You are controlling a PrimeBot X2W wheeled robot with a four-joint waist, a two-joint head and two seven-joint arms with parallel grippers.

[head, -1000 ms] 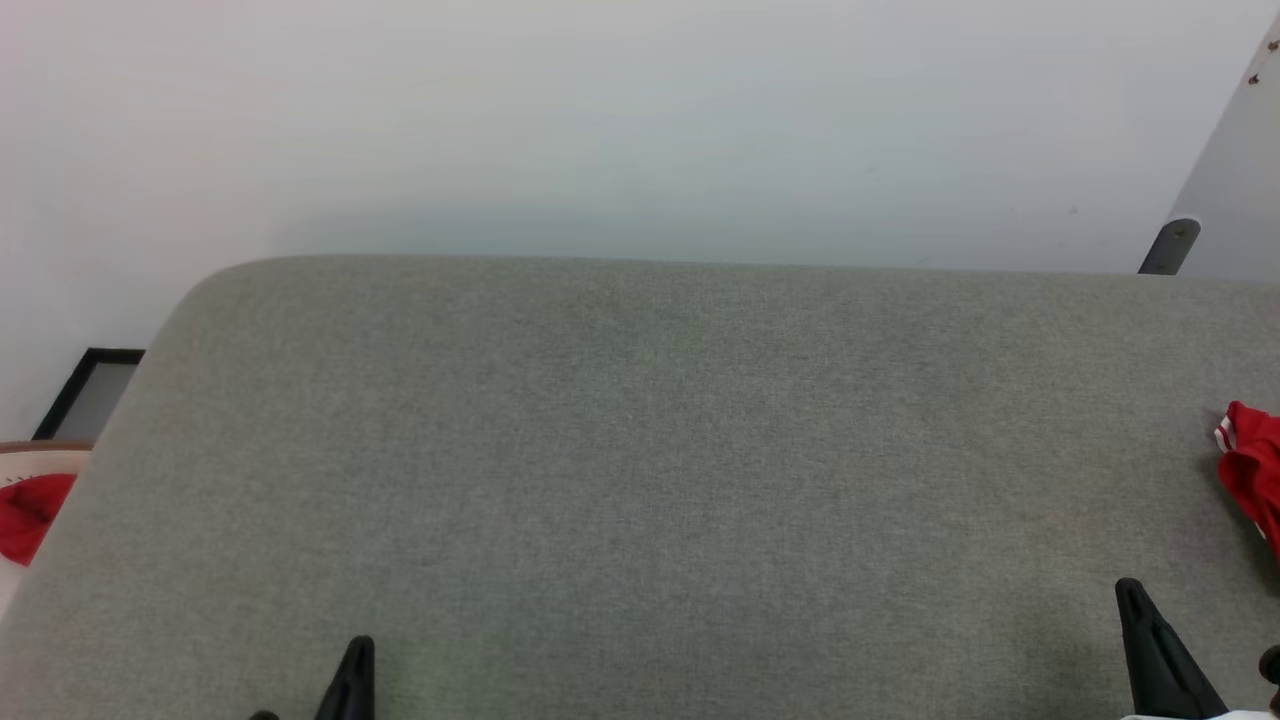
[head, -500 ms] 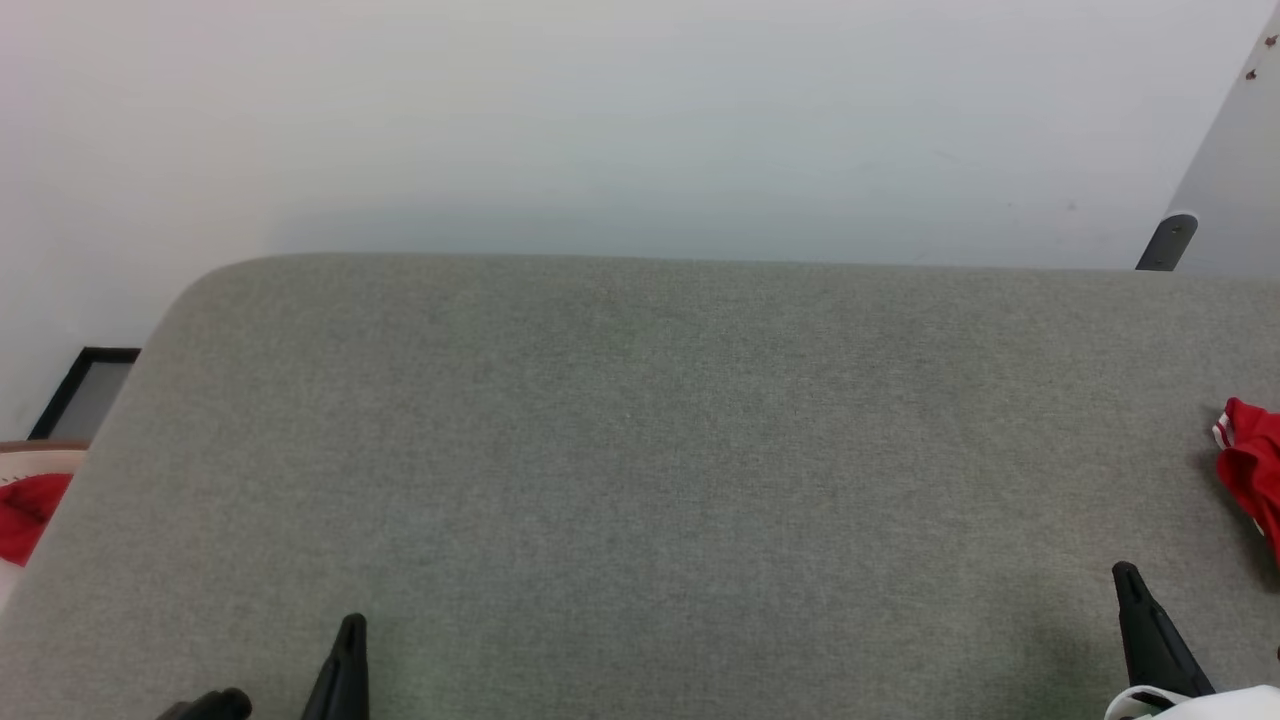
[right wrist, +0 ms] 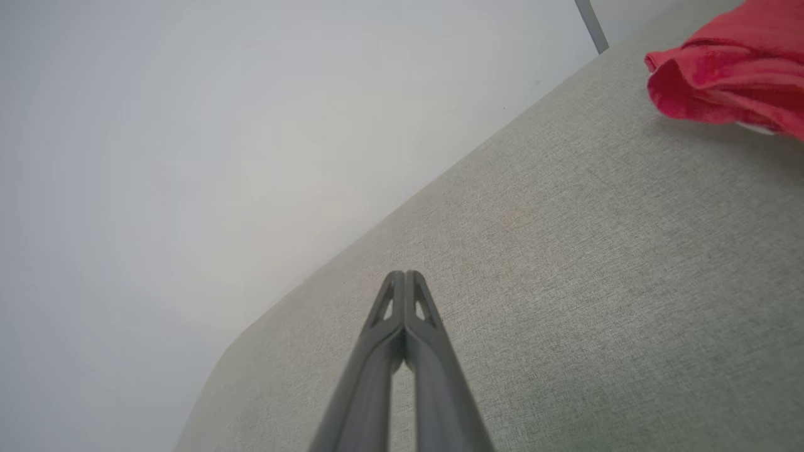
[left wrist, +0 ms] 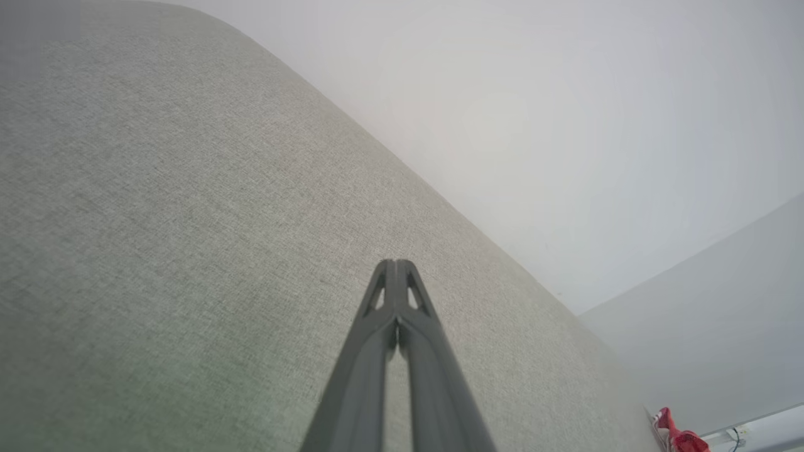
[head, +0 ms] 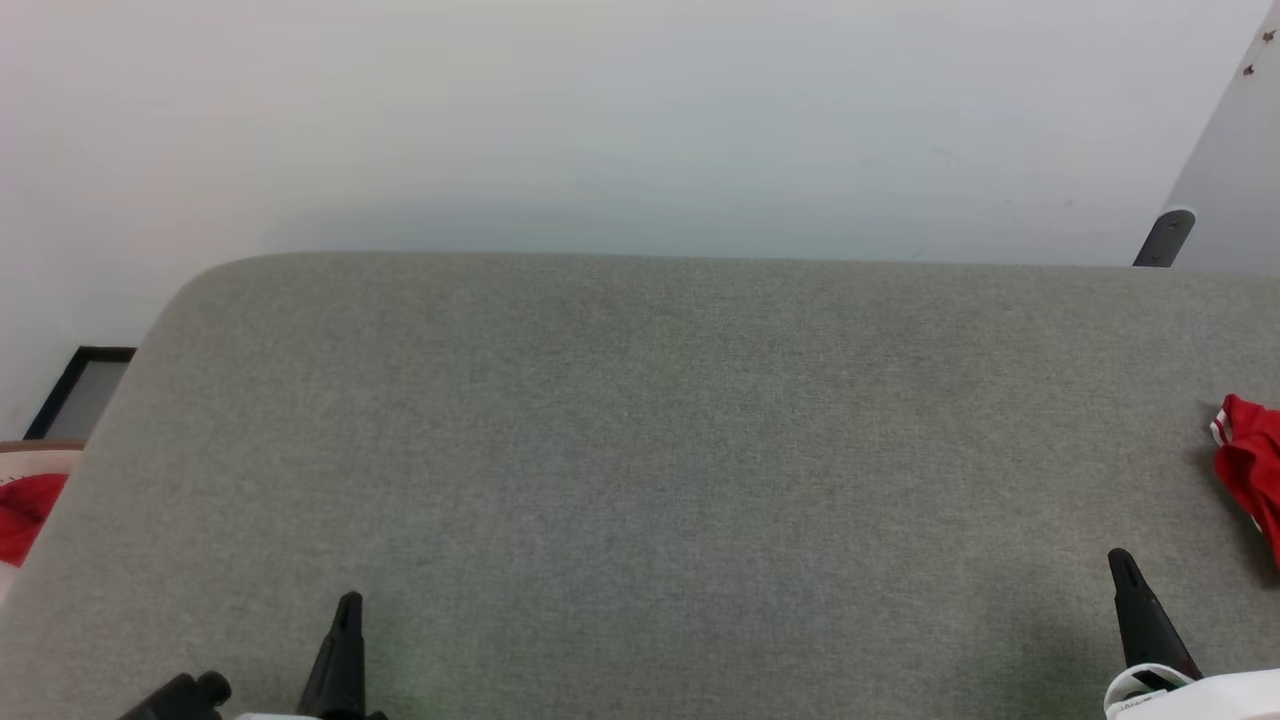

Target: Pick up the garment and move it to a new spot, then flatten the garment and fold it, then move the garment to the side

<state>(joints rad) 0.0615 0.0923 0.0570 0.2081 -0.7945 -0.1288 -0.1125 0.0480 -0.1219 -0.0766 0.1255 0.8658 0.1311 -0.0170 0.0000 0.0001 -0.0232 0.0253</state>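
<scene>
The garment (head: 1250, 475), a bunched red jersey with a white-striped edge, lies at 3 o'clock on the grey fabric-covered table (head: 640, 450), while the left hand (head: 346, 605) at 7 o'clock and the right hand (head: 1122, 565) at 5 o'clock hover pinched shut on nothing, a pose that suits travelling rather than grasping.

A mottled grey woven fabric is seen on the tabletop (head: 640, 420); the garment (head: 1248, 468) is coloured red, edged with thin white stripes.
</scene>
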